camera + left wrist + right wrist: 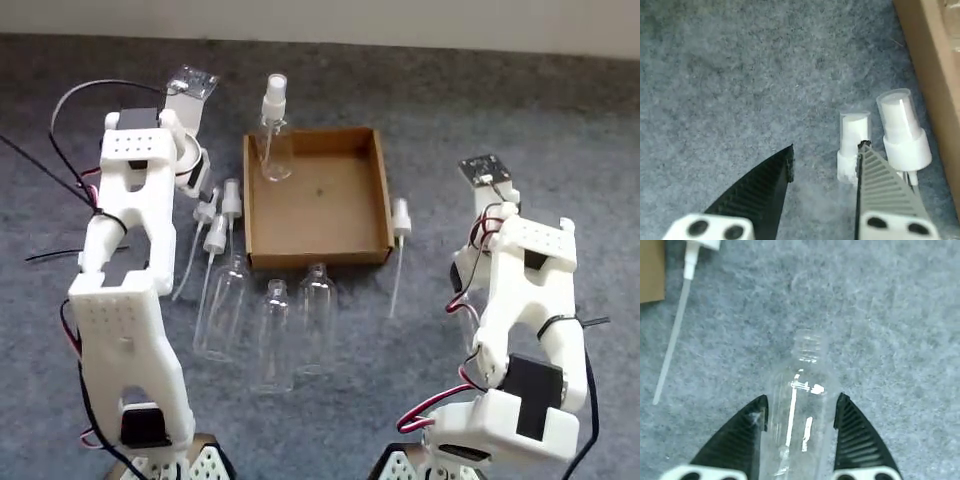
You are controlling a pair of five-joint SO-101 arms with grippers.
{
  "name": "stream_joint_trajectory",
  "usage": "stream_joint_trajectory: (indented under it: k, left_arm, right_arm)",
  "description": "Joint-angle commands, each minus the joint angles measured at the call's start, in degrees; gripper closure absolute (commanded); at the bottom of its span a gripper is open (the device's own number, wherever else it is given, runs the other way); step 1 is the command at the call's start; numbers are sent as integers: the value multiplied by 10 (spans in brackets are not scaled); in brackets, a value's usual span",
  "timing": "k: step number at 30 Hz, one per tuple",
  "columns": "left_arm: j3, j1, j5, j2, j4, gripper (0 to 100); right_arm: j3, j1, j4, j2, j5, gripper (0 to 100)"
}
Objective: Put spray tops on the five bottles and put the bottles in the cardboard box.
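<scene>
The open cardboard box point(383, 190) lies mid-table; a clear bottle with a spray top point(273, 130) stands at its far left corner. Three topless clear bottles point(272, 335) lie in front of the box. Three spray tops point(215, 238) lie left of the box, and another one point(400, 222) lies to its right. My left gripper point(825, 150) hangs open over the carpet, its grey finger beside two of those spray tops point(854, 134). My right gripper point(800, 405) is shut on a topless clear bottle point(802, 375) low over the carpet, neck pointing away.
The box wall point(935, 55) runs just past the spray tops by the left gripper. The long tube of the spray top point(672, 345) lies near the right gripper's bottle. Black cables point(60, 130) trail at the far left. Grey carpet covers the table.
</scene>
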State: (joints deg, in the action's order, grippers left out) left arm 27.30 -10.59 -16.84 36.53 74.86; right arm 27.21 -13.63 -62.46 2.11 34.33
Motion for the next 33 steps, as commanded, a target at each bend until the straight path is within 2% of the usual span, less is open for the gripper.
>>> stream_joint_trajectory:
  k: [1,5,12,17,21,28,33]
  left_arm:
    - [44,22,4,22,4,802]
    - [44,29,4,48,0,808]
    - [44,29,5,71,2,809]
    - [44,21,5,70,15,923]
    - [49,12,5,65,37,963]
    - [144,-36,6,7,138,966]
    - [194,-57,5,-42,201,966]
  right_arm:
    - [-17,-12,13,-2,7,957]
    - [-14,-9,23,-2,7,954]
    - [-15,-11,22,-2,7,885]
    - [-14,-11,22,-1,7,885]
    - [-17,-12,20,1,4,884]
    - [-42,-12,18,1,7,880]
    - [-57,-9,-9,-1,7,787]
